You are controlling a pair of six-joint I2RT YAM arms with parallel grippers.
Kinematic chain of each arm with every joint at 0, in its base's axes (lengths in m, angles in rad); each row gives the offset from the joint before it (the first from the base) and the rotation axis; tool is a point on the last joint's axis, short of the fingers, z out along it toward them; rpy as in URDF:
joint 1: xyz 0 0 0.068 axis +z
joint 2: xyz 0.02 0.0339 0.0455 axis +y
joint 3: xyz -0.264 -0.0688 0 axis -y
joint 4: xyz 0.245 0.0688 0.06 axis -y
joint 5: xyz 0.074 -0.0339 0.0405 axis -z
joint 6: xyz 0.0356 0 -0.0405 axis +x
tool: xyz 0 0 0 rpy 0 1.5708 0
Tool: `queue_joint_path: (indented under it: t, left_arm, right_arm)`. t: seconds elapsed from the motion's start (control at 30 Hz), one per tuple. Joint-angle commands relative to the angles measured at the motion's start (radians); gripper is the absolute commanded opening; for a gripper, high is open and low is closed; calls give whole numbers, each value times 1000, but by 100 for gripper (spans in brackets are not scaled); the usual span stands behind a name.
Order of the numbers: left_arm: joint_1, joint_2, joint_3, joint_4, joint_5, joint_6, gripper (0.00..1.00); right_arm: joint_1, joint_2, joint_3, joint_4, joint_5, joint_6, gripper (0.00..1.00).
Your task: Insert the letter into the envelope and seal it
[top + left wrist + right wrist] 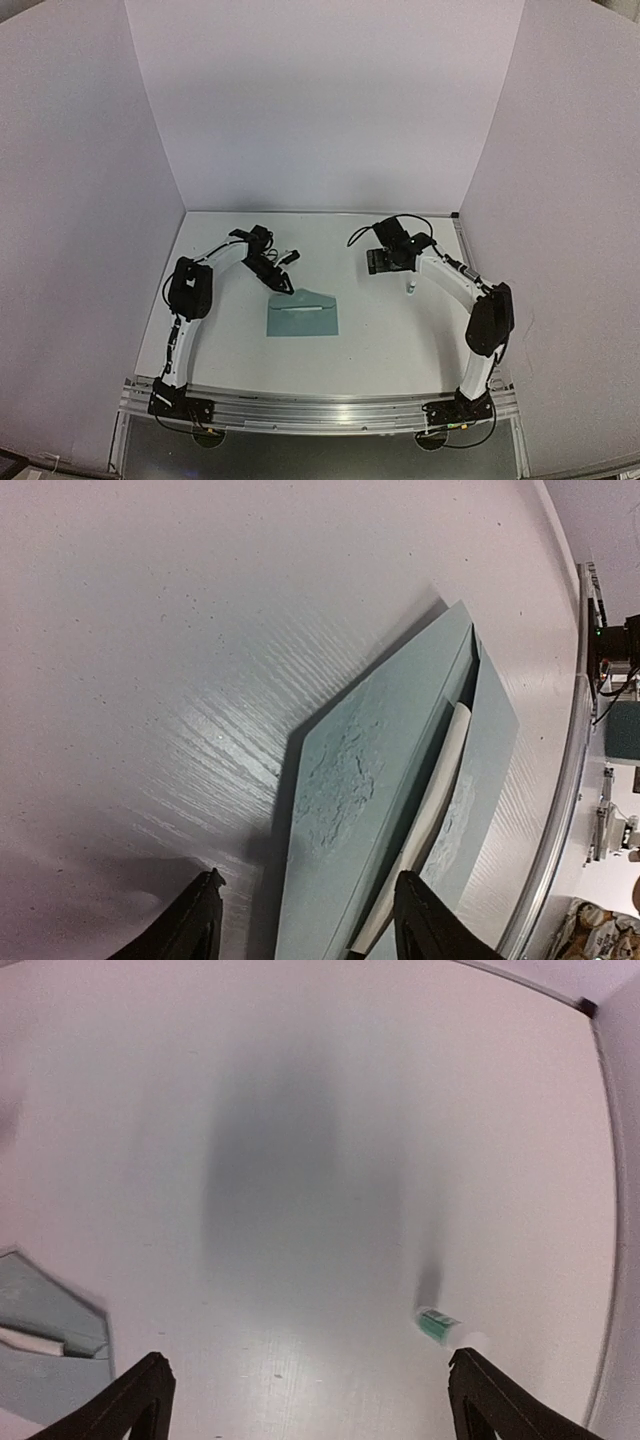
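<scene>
The left hand point(310, 935) hangs low over the counter point(150, 630) with its two dark fingers point(195, 925) spread wide; it is open and grips nothing. The envelope point(350, 780) lies directly ahead of it. Its near end runs in between the fingers, closer to the finger on the right of the wrist view. Whether either finger touches the paper cannot be told. The teal flap is lifted off the counter at a tilt and throws a dark shadow along the side toward the other finger. The letter point(440, 780) sits inside the envelope. Only a narrow pale strip of it shows, in the gap between the raised flap and the envelope's body, just ahead of that same right-side finger. Seen from overhead, the left hand stands at the envelope's far left corner.

The right hand point(305, 1415) is held above bare counter, well apart from the envelope. Its fingers are also wide apart, with nothing between them. A small white tube with a green band point(437, 1325) lies on the counter just ahead of the finger on the right of its wrist view. A corner of the envelope, with the end of the pale strip, shows out beyond the opposite finger.
</scene>
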Motion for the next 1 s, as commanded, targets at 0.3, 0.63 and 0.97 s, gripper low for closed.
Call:
queue_joint_path:
  t: [0.3,0.63,0.97]
  left_arm:
    - [4,-355,-54,45,10,9,80]
    - [4,-394,-105,26,22,21,80]
    - [4,-387,-89,8,32,40,80]
  right_arm:
    - [-243,236,186,-321,-103,43,77]
    - [-243,308,191,-327,-131,52,49]
    - [-242,314,147,-330,-122,61,38]
